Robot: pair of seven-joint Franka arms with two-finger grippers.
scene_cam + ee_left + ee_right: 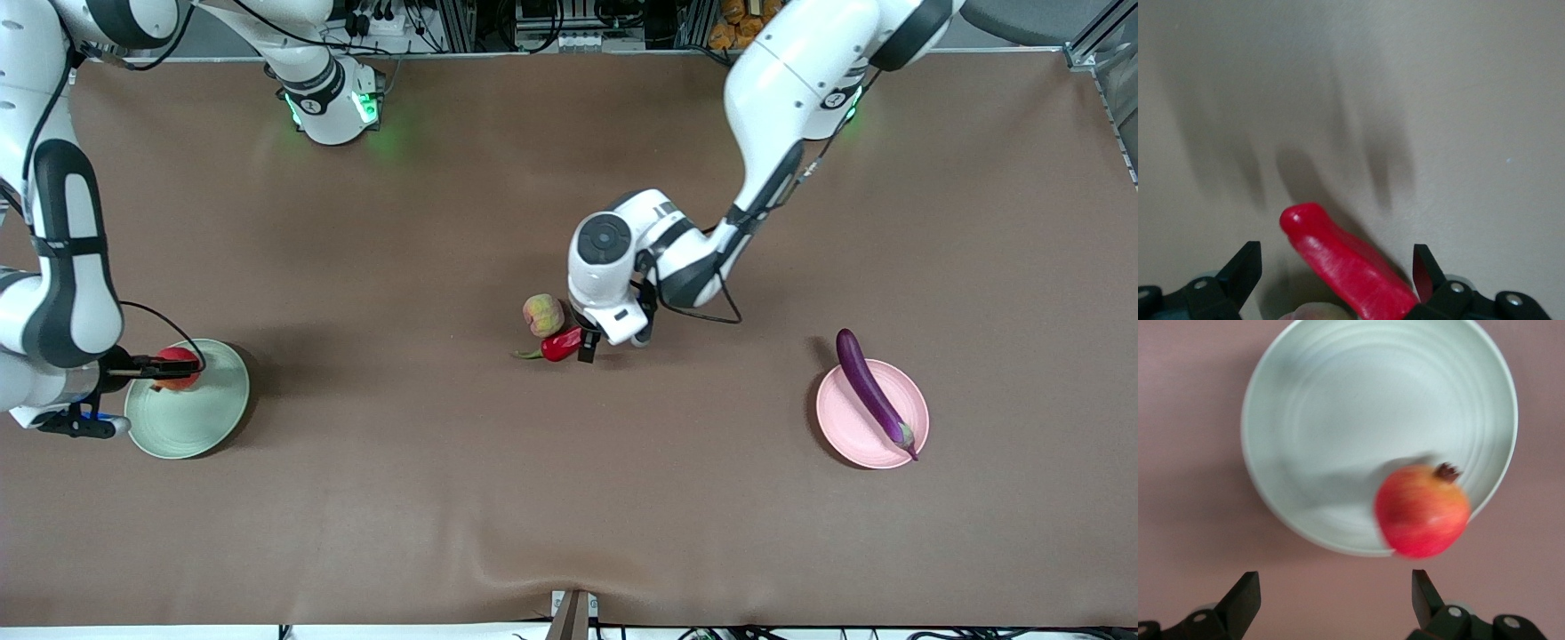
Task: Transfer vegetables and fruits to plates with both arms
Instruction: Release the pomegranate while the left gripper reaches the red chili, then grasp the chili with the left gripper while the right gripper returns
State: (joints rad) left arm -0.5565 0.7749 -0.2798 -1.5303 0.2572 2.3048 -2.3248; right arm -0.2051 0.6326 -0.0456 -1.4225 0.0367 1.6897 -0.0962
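A brown cloth (444,498) covers the desk and lies mostly smooth, with a small pucker at its edge nearest the front camera. A grey bracket (572,615) sticks up at that edge, about midway along. Along the desk's top edge in the front view stand metal frames with black cables (569,27) and some orange items (738,22).

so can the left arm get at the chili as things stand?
Probably yes. The left gripper is already above the chili with its fingers open on either side, per the left wrist view. The peach sits close beside the chili, and also shows between the fingers.
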